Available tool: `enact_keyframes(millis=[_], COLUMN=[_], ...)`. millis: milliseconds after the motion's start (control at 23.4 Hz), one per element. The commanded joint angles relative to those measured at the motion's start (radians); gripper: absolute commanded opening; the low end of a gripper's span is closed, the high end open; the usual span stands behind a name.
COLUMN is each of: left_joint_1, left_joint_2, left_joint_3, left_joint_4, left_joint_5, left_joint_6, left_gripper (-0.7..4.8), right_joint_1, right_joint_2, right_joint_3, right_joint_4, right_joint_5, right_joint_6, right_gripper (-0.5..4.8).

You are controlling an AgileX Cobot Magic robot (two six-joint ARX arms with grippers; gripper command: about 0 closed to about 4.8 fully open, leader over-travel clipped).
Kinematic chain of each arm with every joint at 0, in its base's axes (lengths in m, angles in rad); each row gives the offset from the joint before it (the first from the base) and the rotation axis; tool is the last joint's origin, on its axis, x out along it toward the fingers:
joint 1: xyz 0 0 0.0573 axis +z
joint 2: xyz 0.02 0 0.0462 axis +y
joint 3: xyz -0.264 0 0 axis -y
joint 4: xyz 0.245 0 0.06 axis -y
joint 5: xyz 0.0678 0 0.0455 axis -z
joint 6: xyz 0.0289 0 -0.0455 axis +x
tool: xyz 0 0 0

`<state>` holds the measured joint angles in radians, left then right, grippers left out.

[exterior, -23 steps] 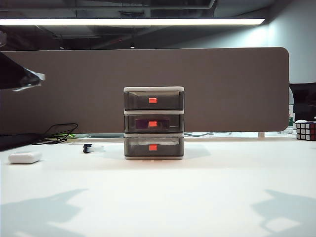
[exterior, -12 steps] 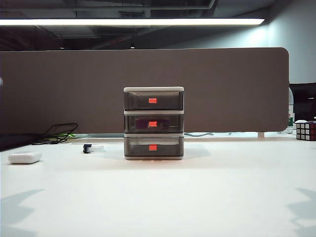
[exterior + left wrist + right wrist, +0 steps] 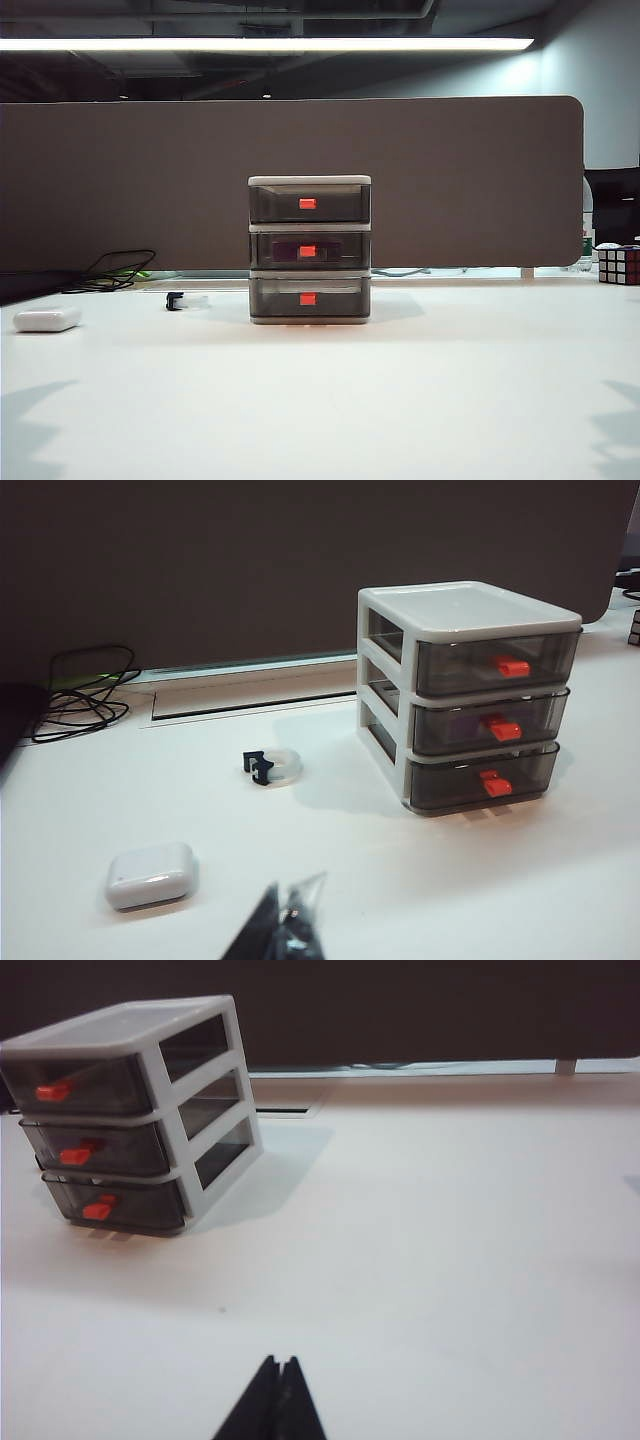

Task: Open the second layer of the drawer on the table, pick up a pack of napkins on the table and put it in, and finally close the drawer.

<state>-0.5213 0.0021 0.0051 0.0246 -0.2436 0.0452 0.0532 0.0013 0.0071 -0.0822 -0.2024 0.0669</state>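
1. Facing both hands, the drawer [image 3: 309, 249] stands mid-surface, every layer shut.
2. Left hand [image 3: 283, 927] and right hand [image 3: 277, 1400]: fingers together, empty, well short of it.
3. Second layer [image 3: 309, 250] shows something purple inside.

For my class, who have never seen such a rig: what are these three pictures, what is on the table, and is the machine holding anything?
A two-armed robot works at a white table. One picture looks on from the front; the other two come from cameras on the wrists. The dark tips at their lower edges are the left tool and right tool, both shut and empty, clear of everything. On the table: a three-layer drawer, all layers closed, a white case, a small clip and a puzzle cube. Something dark shows in the second layer.
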Motion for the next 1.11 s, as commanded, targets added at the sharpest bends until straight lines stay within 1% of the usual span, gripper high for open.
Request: enact_keyframes(millis=[43,171,384,512,640,725,810,896,981,1066,1109], left_joint_1=[0.007,0.026,0.025,0.025,0.026,0.036,0.069,0.124,0.247,0.304,0.350], left_joint_2=[0.000,0.000,0.000,0.000,0.000,0.000,0.000,0.000,0.000,0.000,0.000], left_joint_3=[0.002,0.005,0.030,0.026,0.001,0.002,0.002,0.002,0.002,0.002,0.002], left_joint_4=[0.026,0.037,0.035,0.006,0.019,-0.024,-0.031,-0.030,-0.027,-0.029,-0.031], left_joint_5=[-0.003,-0.002,0.014,0.025,0.076,0.087,0.092,0.140,0.262,0.286,0.279], left_joint_6=[0.011,-0.001,0.004,-0.001,-0.001,0.000,0.010,0.003,-0.027,-0.035,-0.038], left_gripper=[-0.05,-0.05,-0.05,-0.05,-0.05,-0.05,-0.05,-0.05,-0.05,-0.05,-0.05], right_joint_1=[0.000,0.000,0.000,0.000,0.000,0.000,0.000,0.000,0.000,0.000,0.000], right_joint_2=[-0.002,-0.002,-0.002,-0.002,-0.002,-0.002,-0.002,-0.002,-0.002,-0.002,-0.002], right_joint_3=[-0.006,-0.006,-0.006,-0.006,-0.006,-0.006,-0.006,-0.006,-0.006,-0.006,-0.006], right_joint_4=[0.027,0.026,0.012,-0.005,-0.005,-0.012,-0.031,-0.043,-0.044,-0.043,-0.043], right_joint_5=[0.001,-0.002,-0.006,-0.010,-0.010,-0.010,-0.014,-0.034,-0.041,-0.040,-0.040], right_joint_6=[0.000,0.000,0.009,0.008,0.008,0.008,0.008,0.008,0.008,0.008,0.008], right_gripper=[-0.05,-0.05,-0.05,-0.05,-0.05,-0.05,-0.05,-0.05,-0.05,-0.05,-0.05])
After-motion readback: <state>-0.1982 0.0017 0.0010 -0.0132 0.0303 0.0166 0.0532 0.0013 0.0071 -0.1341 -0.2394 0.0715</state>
